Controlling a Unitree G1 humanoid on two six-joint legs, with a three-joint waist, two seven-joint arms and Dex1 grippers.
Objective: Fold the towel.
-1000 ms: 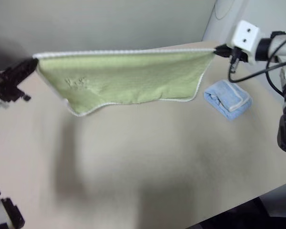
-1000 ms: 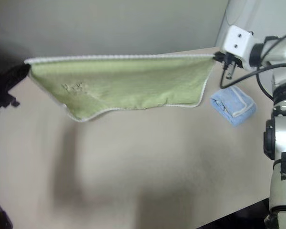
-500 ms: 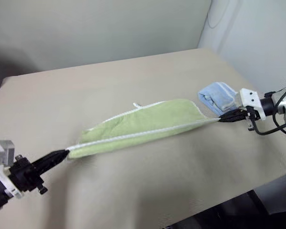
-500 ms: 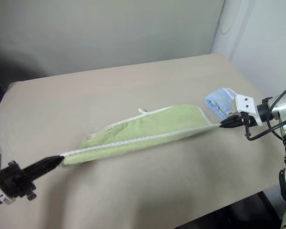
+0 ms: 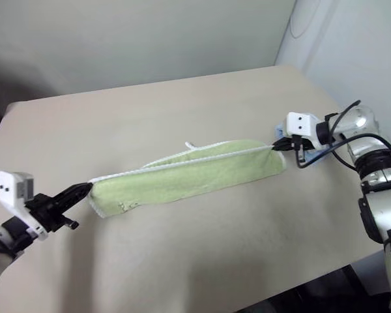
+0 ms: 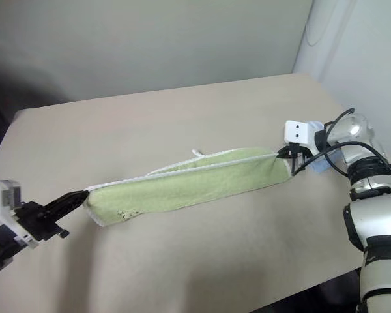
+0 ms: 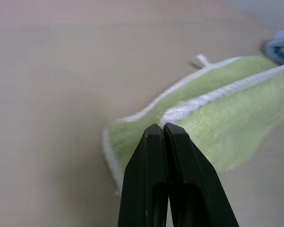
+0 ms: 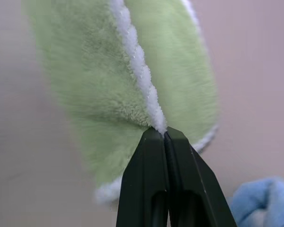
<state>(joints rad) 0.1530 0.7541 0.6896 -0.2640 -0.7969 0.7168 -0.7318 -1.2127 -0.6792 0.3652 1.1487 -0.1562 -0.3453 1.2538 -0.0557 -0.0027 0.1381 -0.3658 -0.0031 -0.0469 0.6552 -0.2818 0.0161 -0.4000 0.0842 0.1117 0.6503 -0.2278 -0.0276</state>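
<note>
towel (image 5: 189, 176) – lies doubled lengthwise on the table (image 5: 202, 254), stretched between 2 corners to keep the fold straight | left gripper (image 5: 85, 190) – clamped on its near-left corner edging | right gripper (image 6: 283, 154) – pinched shut on the opposite corner, beside the blue towel (image 5: 311, 154)

Looking down from head height over the table (image 5: 202, 261), wrist views close at opposite ends of the towel (image 5: 189, 176).
</note>
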